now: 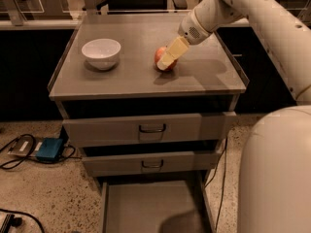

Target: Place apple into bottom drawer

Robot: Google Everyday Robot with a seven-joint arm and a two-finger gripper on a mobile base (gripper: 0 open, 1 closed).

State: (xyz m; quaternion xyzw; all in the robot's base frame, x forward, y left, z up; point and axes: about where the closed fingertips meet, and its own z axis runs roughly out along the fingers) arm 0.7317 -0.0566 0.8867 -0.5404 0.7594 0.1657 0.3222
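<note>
The small red apple [160, 54] sits on the grey cabinet top [146, 76], right of the middle. My gripper [166, 61] reaches in from the upper right and lies over the apple's right side, partly covering it. The bottom drawer [146, 208] is pulled out at the foot of the cabinet, its flat floor bare.
A white bowl [101, 52] stands on the cabinet top to the left of the apple. Two grey drawers with dark loop handles [151, 128] are closed above the open one. A blue box [49, 148] and cables lie on the floor at the left. My robot's white body [277, 169] fills the lower right.
</note>
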